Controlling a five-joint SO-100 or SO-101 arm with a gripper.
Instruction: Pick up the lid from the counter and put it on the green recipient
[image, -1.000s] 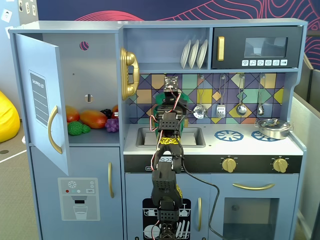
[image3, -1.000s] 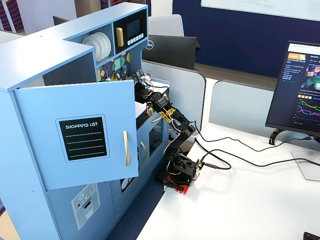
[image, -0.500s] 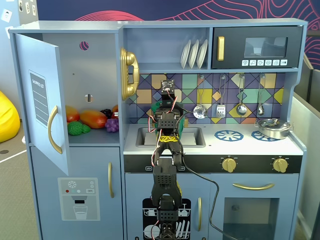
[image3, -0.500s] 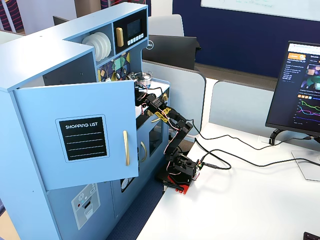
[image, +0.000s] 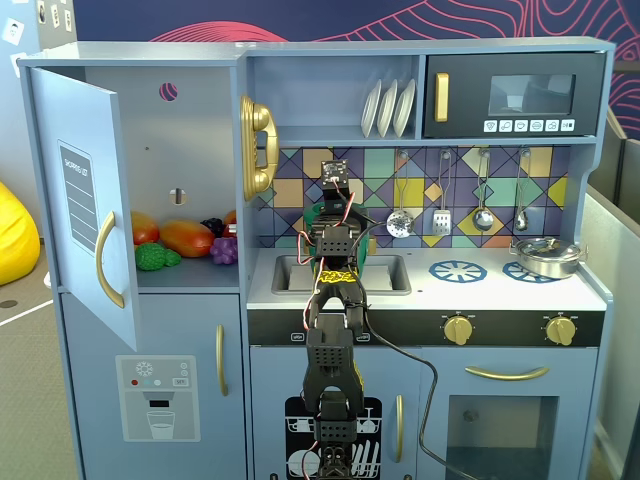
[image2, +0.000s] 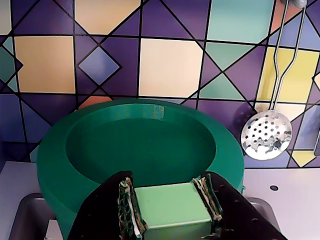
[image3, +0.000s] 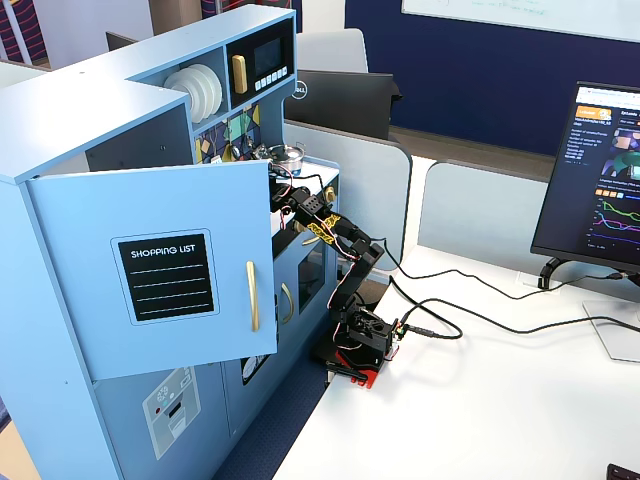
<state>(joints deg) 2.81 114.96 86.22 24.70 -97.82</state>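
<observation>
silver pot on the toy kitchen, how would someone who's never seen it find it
In a fixed view, start at the black microwave at the toy kitchen's upper right and drop down past the hanging utensils to the stovetop. The silver pot sits on the far right burner. It is low and shiny metal, and the blue spoked burner print to its left is bare.

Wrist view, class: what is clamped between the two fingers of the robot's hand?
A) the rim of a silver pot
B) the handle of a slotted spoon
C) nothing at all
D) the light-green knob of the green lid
D. In the wrist view the hand has a finger on each side of the blocky light-green knob of the lid; the slotted spoon hangs untouched on the wall.
</observation>
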